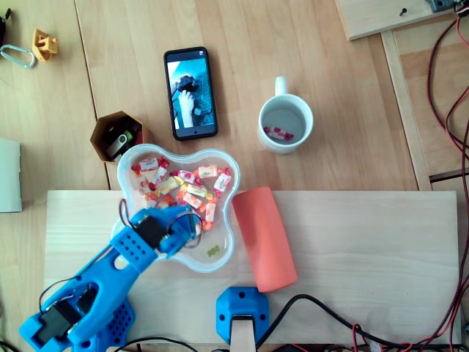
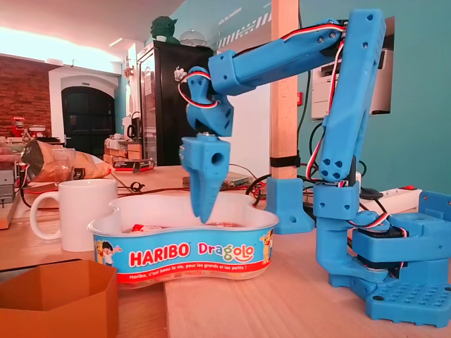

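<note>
Overhead view: the blue two-finger gripper (image 1: 192, 221) hangs over the lower-left lobe of the white clover-shaped plastic tub (image 1: 223, 253), with the wrapped sweets (image 1: 187, 187) heaped just beyond its tip. I cannot tell whether the fingers are apart or together. Fixed view: the gripper (image 2: 202, 201) points straight down, its tip below the rim of the tub (image 2: 183, 253), a depth the overhead hides. Judged risk: a sideways pull could drag or tip the light tub.

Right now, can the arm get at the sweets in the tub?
Probably yes. The fingers point tip-down into the open tub, with the sweets piled mostly toward its far side in the overhead view. The orange roll beside the tub lies off to one side, not in their way.
</note>
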Motion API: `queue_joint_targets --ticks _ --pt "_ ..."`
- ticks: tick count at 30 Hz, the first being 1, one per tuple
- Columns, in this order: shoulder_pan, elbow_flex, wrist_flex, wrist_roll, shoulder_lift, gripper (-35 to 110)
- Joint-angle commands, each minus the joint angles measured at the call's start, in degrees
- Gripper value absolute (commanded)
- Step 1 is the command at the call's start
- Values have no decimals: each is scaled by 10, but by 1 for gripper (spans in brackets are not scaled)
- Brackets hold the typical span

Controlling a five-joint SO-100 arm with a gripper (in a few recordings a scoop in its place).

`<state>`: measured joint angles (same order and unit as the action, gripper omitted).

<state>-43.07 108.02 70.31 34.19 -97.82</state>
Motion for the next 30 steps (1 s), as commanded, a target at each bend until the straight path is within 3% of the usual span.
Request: queue_joint_targets --ticks 1,30 --pt "34 -4 -15 15 1 15" --pt "44 61 -29 25 38 15"
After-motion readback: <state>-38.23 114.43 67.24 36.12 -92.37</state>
